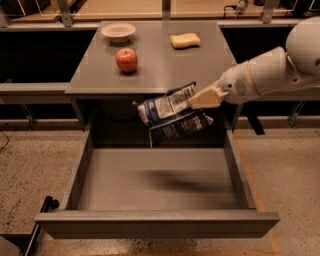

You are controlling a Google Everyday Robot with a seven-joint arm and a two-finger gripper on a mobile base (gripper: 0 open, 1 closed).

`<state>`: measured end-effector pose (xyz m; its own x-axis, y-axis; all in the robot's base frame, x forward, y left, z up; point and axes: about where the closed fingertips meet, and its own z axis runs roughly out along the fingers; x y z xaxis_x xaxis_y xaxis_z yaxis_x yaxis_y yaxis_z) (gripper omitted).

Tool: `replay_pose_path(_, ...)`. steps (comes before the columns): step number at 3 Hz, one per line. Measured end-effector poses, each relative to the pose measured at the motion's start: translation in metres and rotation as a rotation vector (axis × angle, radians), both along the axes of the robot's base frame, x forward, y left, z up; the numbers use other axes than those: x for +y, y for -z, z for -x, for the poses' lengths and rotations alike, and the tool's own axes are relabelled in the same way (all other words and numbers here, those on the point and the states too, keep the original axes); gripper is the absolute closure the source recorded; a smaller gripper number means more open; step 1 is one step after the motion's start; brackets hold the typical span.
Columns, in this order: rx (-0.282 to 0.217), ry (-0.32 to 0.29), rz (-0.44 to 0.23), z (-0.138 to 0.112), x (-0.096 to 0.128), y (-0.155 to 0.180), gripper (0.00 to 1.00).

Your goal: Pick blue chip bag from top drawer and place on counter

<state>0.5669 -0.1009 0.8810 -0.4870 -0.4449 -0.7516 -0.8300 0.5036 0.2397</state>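
The blue chip bag (172,116), crinkled dark blue and white foil, hangs in the air above the back of the open top drawer (155,222), level with the counter's front edge. My gripper (196,101) is shut on the bag's right upper edge, reaching in from the right on a white arm. The drawer is pulled out fully and its floor is bare, with the bag's shadow on it. The counter (165,65) is the grey square top behind the drawer.
On the counter stand a red apple (127,60), a white bowl (118,32) at the back left and a yellow sponge (185,40) at the back right. A wooden ledge (130,7) runs behind. A black bar (42,215) lies left of the drawer front.
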Motion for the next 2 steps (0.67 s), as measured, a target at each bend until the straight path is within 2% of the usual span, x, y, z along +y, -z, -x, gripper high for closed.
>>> replay_pose_path(1, -0.077, 0.018, -0.016, -0.0145, -0.0088, -0.0412, 1.0)
replay_pose_path(2, -0.077, 0.018, -0.017, -0.0147, -0.0084, -0.0413, 1.0)
